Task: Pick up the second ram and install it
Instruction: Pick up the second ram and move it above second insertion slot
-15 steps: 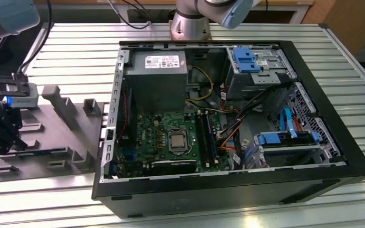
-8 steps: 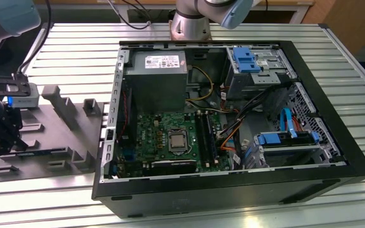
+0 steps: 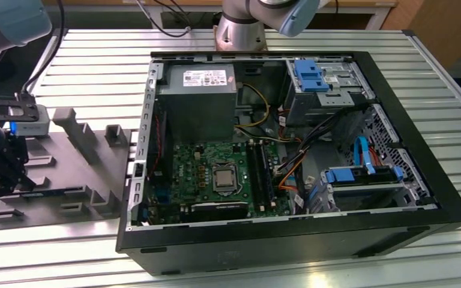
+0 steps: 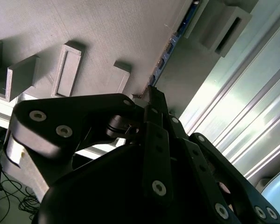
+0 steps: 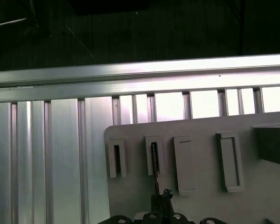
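Over the grey fixture plate (image 5: pixel 200 205) on the counter (image 5: pixel 60 163), my claw (image 5: pixel 161 196) is pinched narrow on the edge of the second ram (image 5: pixel 155 158).

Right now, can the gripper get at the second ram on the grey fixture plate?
Probably yes. In the second wrist view the gripper sits right at the edge of the second ram on the grey fixture plate, with nothing between them.

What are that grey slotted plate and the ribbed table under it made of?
The plate looks like matte grey plastic, perhaps 3D-printed: fine layer lines show in the second wrist view. The table looks like bare aluminium: bright, reflective ribbed slats.
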You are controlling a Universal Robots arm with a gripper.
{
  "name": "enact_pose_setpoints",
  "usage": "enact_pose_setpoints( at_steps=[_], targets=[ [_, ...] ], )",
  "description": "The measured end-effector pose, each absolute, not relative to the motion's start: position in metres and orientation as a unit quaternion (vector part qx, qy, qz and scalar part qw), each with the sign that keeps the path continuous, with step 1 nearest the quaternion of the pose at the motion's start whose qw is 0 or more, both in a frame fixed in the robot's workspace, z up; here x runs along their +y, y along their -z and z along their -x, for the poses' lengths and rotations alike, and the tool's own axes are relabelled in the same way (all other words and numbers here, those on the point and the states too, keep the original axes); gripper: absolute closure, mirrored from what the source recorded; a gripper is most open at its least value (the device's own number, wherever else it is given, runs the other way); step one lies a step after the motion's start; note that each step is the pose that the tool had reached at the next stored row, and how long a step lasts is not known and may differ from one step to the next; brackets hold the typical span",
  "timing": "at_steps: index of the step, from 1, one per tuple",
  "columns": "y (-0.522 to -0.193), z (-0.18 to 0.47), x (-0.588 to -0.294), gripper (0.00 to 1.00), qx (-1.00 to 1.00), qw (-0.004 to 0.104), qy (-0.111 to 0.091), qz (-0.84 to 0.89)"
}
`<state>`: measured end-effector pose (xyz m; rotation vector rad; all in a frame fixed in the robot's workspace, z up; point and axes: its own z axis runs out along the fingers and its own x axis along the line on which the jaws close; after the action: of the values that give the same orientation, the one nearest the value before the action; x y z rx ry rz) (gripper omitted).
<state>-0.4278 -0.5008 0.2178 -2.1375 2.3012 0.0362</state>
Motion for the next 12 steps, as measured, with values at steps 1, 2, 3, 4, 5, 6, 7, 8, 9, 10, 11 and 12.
enact_pose_setpoints(
  at_steps=[1, 2, 3, 4, 5, 6, 7, 8, 9, 10, 11, 12],
  targets=[
    [-0.2178, 0.4278, -0.5008, 0.89, 0.733, 0.000, -0.012, 0.681],
    [-0.2178, 0.4278, -0.5008, 0.89, 0.733, 0.000, -0.012, 0.681],
    [-0.2178, 0.4278, -0.5008, 0.89, 0.733, 0.000, -0.012, 0.681],
    [-0.2178, 0.4278, -0.5008, 0.84, 0.733, 0.000, -0.012, 0.681],
    [-0.2178, 0.4278, -0.5008, 0.84, 0.733, 0.000, -0.012, 0.681],
    [-0.2178, 0.4278, -0.5008, 0.77, 0.733, 0.000, -0.011, 0.681],
    [-0.2178, 0.4278, -0.5008, 0.77, 0.733, 0.000, -0.011, 0.681],
    [-0.2178, 0.4278, -0.5008, 0.70, 0.732, 0.000, -0.011, 0.681],
    [-0.2178, 0.4278, -0.5008, 0.70, 0.732, 0.000, -0.012, 0.681],
    [-0.2178, 0.4278, -0.5008, 0.70, 0.732, 0.000, -0.011, 0.681],
    [-0.2177, 0.4278, -0.5008, 0.70, 0.731, 0.000, -0.011, 0.682],
    [-0.2175, 0.4278, -0.5008, 0.70, 0.729, 0.000, -0.011, 0.684]
  ],
)
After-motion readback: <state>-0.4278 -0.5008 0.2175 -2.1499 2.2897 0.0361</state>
